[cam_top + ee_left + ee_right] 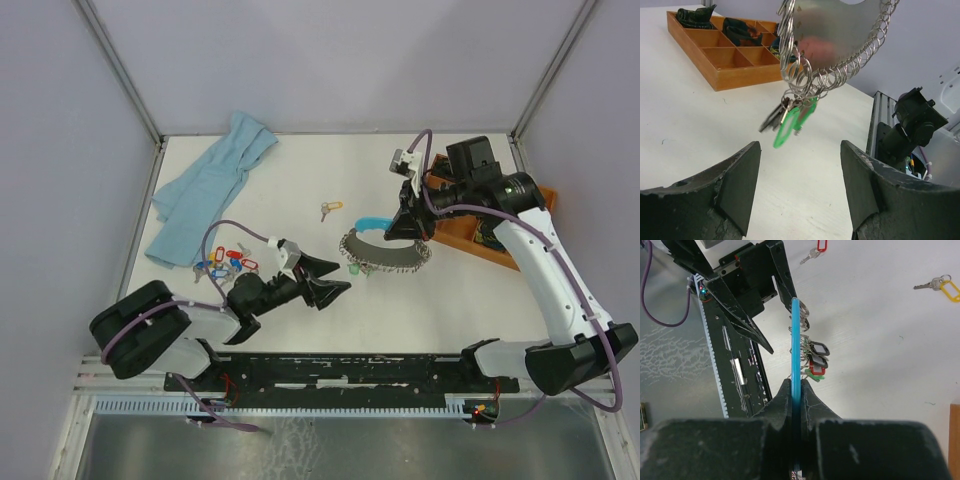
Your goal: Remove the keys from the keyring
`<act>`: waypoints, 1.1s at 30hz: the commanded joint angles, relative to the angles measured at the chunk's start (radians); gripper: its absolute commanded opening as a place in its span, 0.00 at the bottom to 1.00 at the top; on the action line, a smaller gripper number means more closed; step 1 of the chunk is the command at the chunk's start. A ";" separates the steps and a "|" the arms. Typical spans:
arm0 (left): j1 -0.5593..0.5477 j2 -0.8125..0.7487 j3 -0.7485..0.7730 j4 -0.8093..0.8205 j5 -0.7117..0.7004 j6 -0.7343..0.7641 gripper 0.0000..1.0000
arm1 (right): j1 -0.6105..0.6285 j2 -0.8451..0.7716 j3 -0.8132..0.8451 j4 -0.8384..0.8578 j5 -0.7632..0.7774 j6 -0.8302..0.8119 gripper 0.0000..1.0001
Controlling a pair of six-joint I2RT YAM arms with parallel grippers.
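White table (pixel 300 180), pale panels all round. Right end effector (pixel 797 390) is clamped tight on the light-blue sheathed stretch of the keyring (pixel 385 255), holding it up edge-on right of table centre, near the wooden tray (pixel 470 235). Left end effector (pixel 799 152) is wide open and empty, aimed at the bunch hanging off the ring's low point, green-tagged keys (pixel 787 131) nearest. Step in hand looks like picking one key off. Advice: go for a single tag, not the bunch. Close on the flat of the tag, then work it along the coil rather than yanking straight out. Right side should hold firm so the loop doesn't swing. Loose tagged keys (pixel 228 263) lie by the blue cloth (pixel 205 190).
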 commanded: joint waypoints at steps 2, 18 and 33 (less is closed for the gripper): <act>-0.003 0.141 0.030 0.292 0.022 0.040 0.72 | -0.003 -0.059 -0.011 0.103 -0.053 0.026 0.01; -0.055 0.302 0.068 0.402 -0.152 0.177 0.66 | -0.005 -0.056 -0.026 0.106 -0.083 0.018 0.01; -0.051 0.161 0.063 0.257 -0.354 0.104 0.51 | -0.003 -0.063 -0.031 0.106 -0.079 0.014 0.01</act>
